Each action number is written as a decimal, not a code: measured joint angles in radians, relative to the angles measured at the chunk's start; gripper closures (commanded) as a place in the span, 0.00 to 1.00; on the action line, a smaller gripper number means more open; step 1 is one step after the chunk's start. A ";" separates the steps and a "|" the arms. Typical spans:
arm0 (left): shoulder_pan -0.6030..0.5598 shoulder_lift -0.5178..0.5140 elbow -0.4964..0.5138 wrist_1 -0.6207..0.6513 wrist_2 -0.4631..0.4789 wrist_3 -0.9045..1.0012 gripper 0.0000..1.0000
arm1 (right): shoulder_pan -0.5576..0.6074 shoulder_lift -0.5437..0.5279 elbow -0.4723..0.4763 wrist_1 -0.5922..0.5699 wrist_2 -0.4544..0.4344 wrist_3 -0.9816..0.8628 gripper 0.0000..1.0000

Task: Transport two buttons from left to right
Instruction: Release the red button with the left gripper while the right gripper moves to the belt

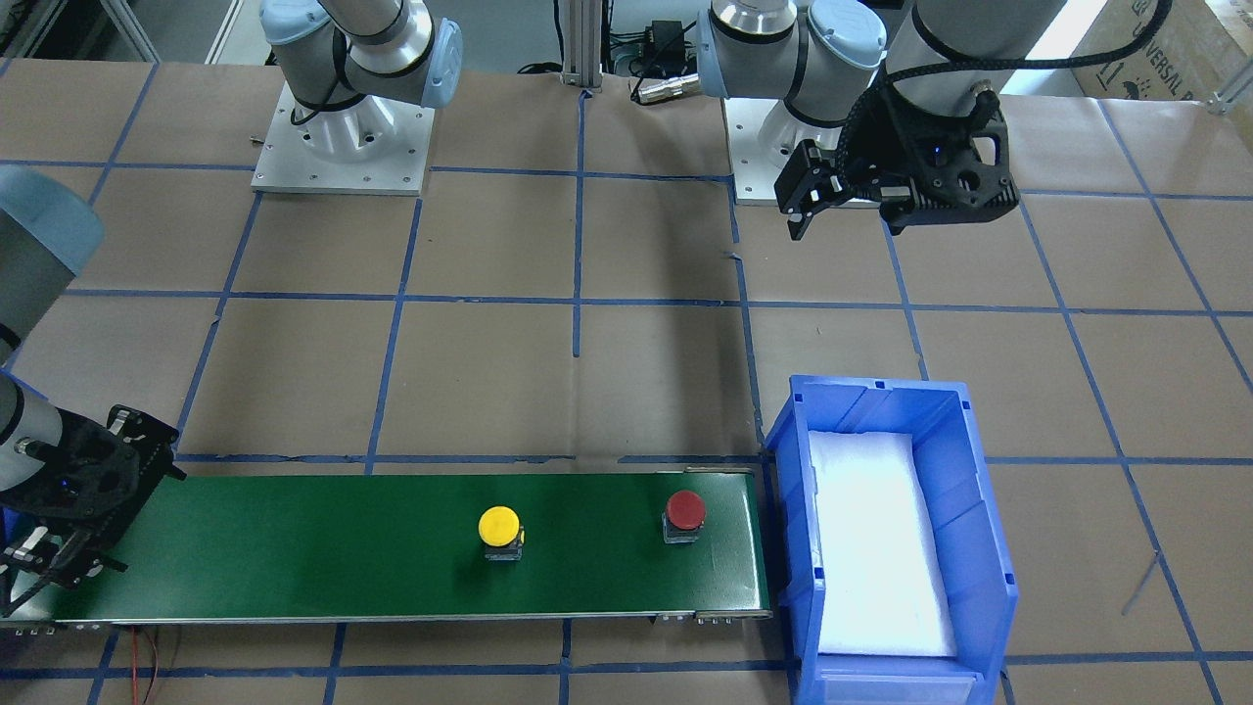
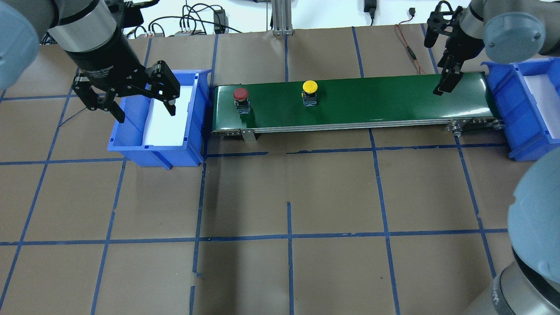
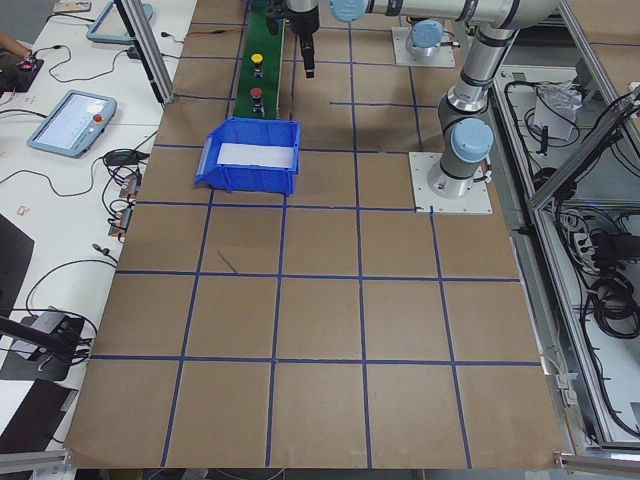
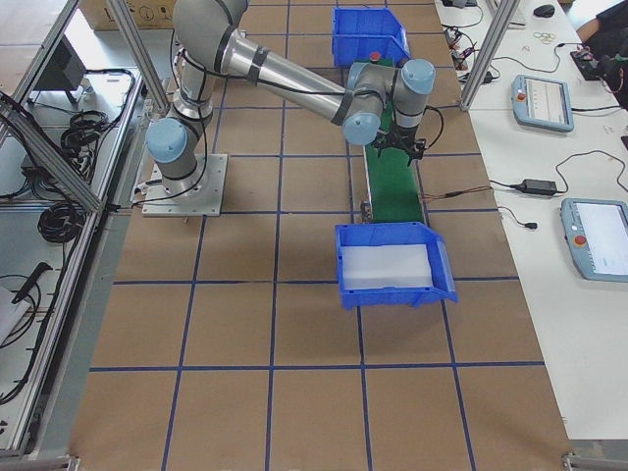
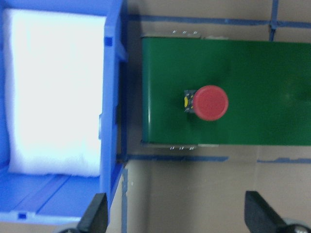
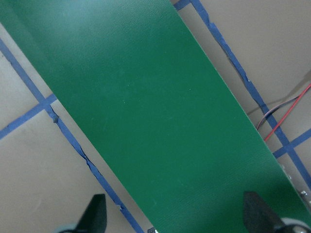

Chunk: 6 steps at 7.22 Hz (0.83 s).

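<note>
The red button (image 2: 240, 94) stands on the green conveyor belt (image 2: 385, 98) near its left end. The yellow button (image 2: 309, 87) stands further right on the belt. Both show in the front view, red (image 1: 685, 510) and yellow (image 1: 499, 527). My left gripper (image 2: 144, 109) is open and empty, raised above the table beside the belt's left end. Its wrist view shows the red button (image 5: 211, 102) beyond the spread fingertips (image 5: 97, 216). My right gripper (image 2: 442, 87) hovers over the belt's right end, open and empty. Its wrist view (image 6: 175, 218) shows only bare belt (image 6: 146, 111).
The left bin (image 1: 989, 529) is lined with white foam and abuts the belt's left end. A second blue bin (image 2: 498, 94) with white foam stands at the belt's right end. Brown table paper with blue tape lines (image 2: 288, 236) covers the table. Cables lie at the far edge.
</note>
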 measured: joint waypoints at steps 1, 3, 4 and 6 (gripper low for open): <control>0.020 0.012 -0.005 0.022 -0.001 0.020 0.00 | 0.000 0.012 0.002 -0.018 0.009 -0.079 0.03; 0.060 0.001 -0.010 0.099 -0.002 0.039 0.00 | -0.001 0.019 0.012 -0.038 0.011 -0.135 0.03; 0.069 -0.001 -0.010 0.092 0.008 0.058 0.00 | -0.002 0.019 0.014 -0.049 0.009 -0.142 0.03; 0.067 -0.013 -0.011 0.073 0.011 0.087 0.00 | -0.002 0.019 0.020 -0.062 0.010 -0.147 0.00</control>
